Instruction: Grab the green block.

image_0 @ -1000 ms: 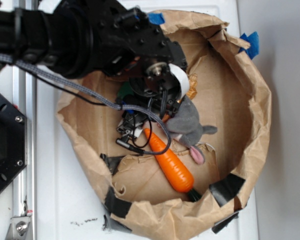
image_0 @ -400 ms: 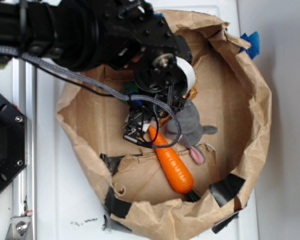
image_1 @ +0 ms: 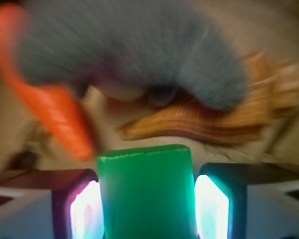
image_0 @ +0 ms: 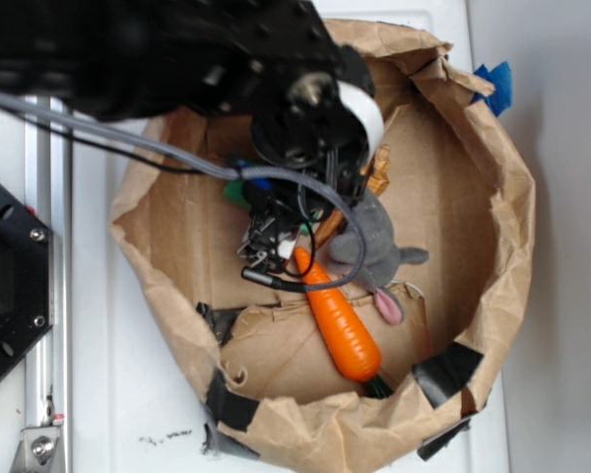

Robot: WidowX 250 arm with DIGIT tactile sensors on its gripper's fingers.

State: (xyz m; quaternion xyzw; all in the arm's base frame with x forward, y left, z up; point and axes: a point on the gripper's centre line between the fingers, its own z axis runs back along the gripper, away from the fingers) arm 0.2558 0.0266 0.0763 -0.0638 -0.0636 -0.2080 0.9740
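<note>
The black robot gripper (image_1: 147, 206) is closed on the flat smooth green block (image_1: 145, 194), one finger (image_1: 84, 211) pressed to each side; block sits inside the brown paper-lined basket (image_0: 492, 128), left of the grey plush toy (image_0: 374, 246); orange toy carrot (image_0: 340, 325) near.

A crumpled brown paper bag (image_0: 492, 197), patched with black tape (image_0: 443, 370), lies open on a white worktop (image_0: 118, 394). Inside it an orange toy carrot (image_0: 343, 330) lies just beside a grey plush mouse (image_0: 374, 246) with pink ears. Blue tape (image_0: 494, 84) sticks out beyond the bag's rim.
</note>
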